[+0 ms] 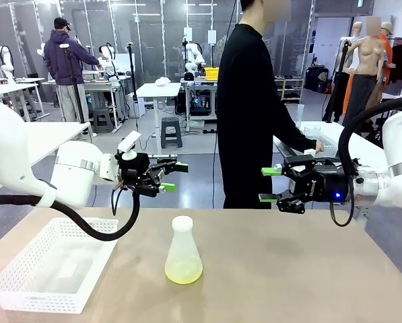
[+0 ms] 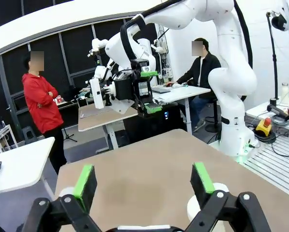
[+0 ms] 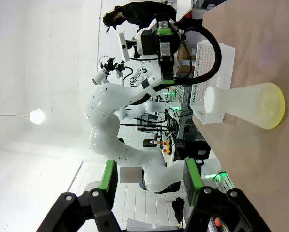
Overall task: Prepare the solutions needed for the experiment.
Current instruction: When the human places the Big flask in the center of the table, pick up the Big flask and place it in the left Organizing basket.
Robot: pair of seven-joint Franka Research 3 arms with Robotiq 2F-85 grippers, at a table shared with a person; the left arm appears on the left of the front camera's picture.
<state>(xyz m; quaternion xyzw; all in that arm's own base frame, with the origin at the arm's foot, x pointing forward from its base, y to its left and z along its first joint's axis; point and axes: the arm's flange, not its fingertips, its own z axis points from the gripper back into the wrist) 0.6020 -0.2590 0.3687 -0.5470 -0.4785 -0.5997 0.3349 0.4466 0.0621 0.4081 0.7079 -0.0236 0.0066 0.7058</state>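
Tabletop mid: flask (image 1: 183,251) w/ solutions (image 1: 184,272), clear of basket (image 1: 25,296); left pincer (image 1: 169,176), right pincer (image 1: 270,185) spread, empty.

**Both arms level, tools facing across the flask**

The left arm reaches in horizontally, its left tool (image 1: 165,176) held above the tabletop (image 1: 288,269), up and to the left of the flask (image 1: 184,252). Its jaws stand wide apart with nothing between them.

The right arm comes in level from the other side, its right tool (image 1: 273,185) up and to the right of the flask, at about the same height as the other. Its fingers are parted with nothing between the pads; how far short of full spread seems hard to judge. Both tools point inward toward each other, well apart.
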